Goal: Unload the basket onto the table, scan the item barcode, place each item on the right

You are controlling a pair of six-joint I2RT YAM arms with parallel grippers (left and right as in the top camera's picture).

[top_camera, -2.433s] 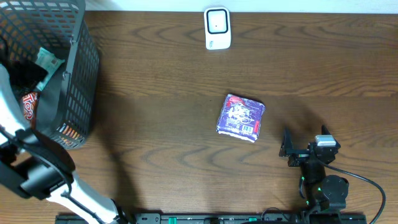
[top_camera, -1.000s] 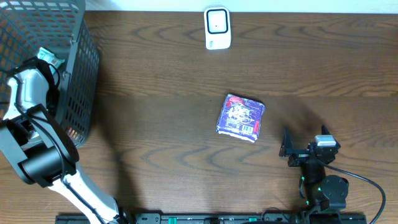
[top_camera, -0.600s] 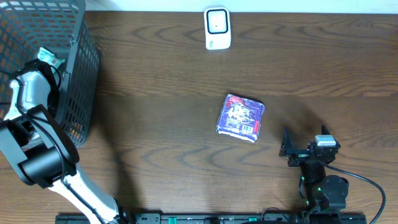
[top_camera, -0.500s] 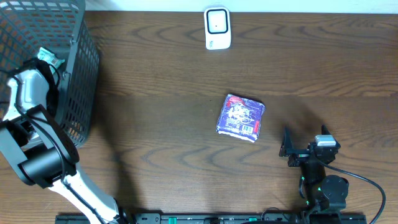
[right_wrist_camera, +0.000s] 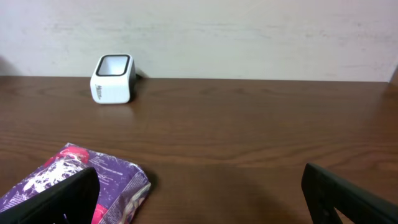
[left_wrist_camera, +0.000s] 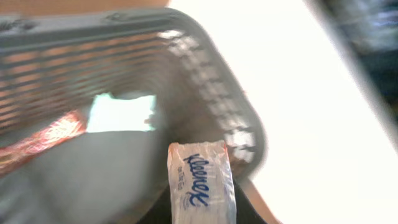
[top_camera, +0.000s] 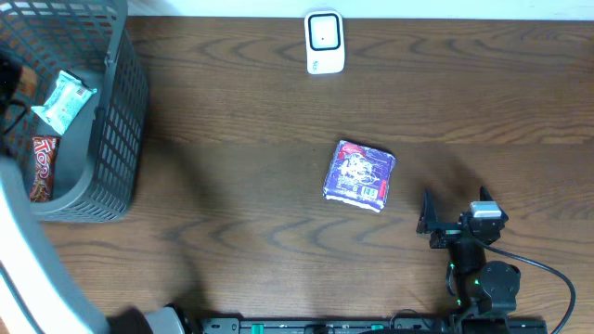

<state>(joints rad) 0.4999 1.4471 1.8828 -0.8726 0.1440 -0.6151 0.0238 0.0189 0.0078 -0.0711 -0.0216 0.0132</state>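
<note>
The Kleenex tissue pack (left_wrist_camera: 200,183) is now seen lifted above the mesh basket (left_wrist_camera: 205,81), clamped at its lower end by the closed left gripper (left_wrist_camera: 200,218). Half a second ago the left arm was reached down into that basket. In the overhead view the arm is now shown only as a blurred grey mass at the basket's near-left side. The basket's floor has been uncovered, and a pale green packet (top_camera: 63,100) and a red-brown bar (top_camera: 42,167) are exposed inside it. In the wrist view the pack is held upright, its long axis running from the jaws up toward the basket rim, with the blue lettering set along that axis. Well to the right of the basket, the purple packet (top_camera: 360,174), the white scanner (top_camera: 325,42) and the right gripper (right_wrist_camera: 200,205), its jaws spread wide, are left unchanged.
</note>
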